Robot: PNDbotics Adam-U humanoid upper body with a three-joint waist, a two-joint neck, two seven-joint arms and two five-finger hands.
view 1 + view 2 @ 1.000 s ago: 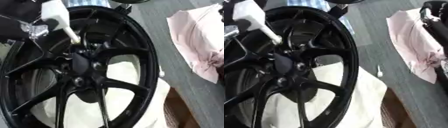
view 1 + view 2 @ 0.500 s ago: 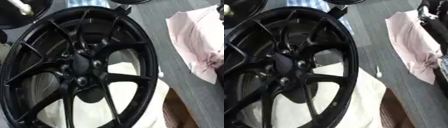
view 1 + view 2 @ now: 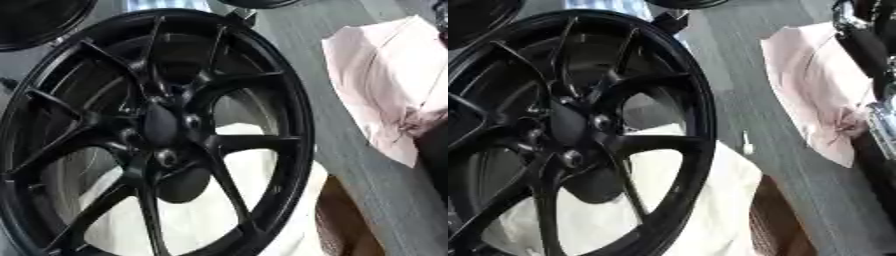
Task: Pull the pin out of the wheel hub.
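No hand shows. The black wheel [image 3: 157, 135] looks heavy and rigid; no pin is visible at its hub [image 3: 162, 125].

Black, rounded right arm [image 3: 868, 50] casing with bright silver metal at its joints.

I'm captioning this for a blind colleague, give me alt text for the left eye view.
A black multi-spoke wheel fills most of the view, lying on a white cloth, with no pin visible in its hub. A crumpled pink cloth lies to the right on the grey surface; no robot hand shows.
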